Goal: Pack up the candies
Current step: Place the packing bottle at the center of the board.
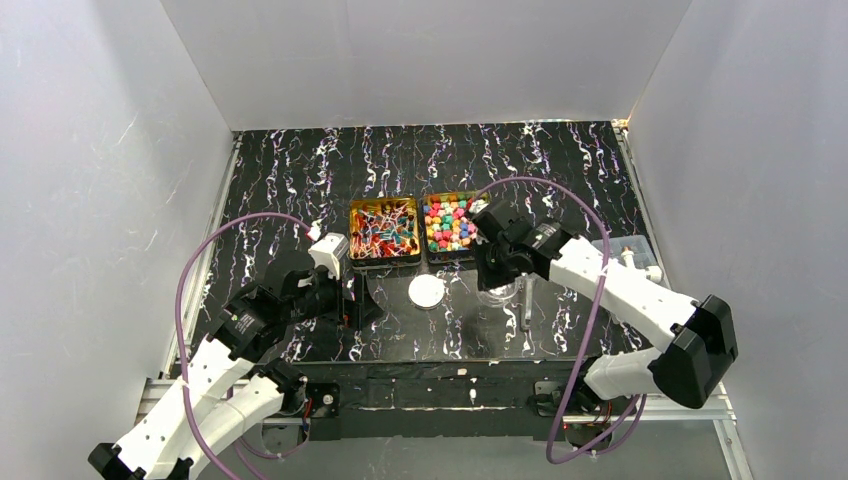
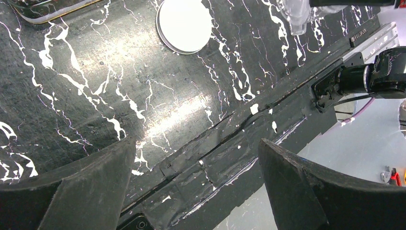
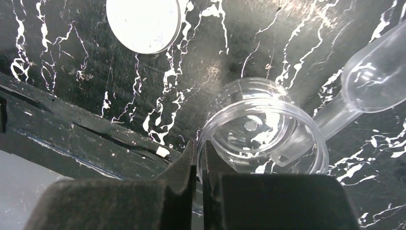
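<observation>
The candies fill two gold tins at the table's middle: lollipops (image 1: 383,232) in the left tin, round coloured lumps (image 1: 450,225) in the right one. My right gripper (image 3: 200,148) is shut on the rim wall of a small clear jar (image 3: 261,129), which is held open above the table with no candy inside, just in front of the right tin (image 1: 497,292). The jar's white round lid (image 1: 427,291) lies flat to its left. My left gripper (image 2: 196,158) hovers open over the table's near edge, left of the lid, with nothing between its fingers.
A clear plastic scoop (image 3: 378,72) lies right of the jar, its handle reaching toward the jar. A clear box (image 1: 625,250) sits at the right edge of the table. White walls close in three sides.
</observation>
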Tool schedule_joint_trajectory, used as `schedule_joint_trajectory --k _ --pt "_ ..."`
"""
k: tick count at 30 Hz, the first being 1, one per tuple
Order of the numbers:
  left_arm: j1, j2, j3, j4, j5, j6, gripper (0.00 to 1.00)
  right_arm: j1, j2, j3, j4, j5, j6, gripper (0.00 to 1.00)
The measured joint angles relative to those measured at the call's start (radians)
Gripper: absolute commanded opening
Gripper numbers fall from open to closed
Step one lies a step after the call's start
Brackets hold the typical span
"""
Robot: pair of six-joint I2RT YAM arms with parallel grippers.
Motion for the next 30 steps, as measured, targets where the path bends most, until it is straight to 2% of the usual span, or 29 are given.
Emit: schedule_joint_trajectory --k 14,30 --pt "0.0 0.004 0.0 0.005 0.0 0.0 0.98 0.104 0.018 -0.135 0.186 0.058 0.095 0.01" --pt "0.0 0.005 0.0 0.007 0.001 0.0 0.98 0.135 0.138 -0.149 0.331 0.105 0.129 0.01"
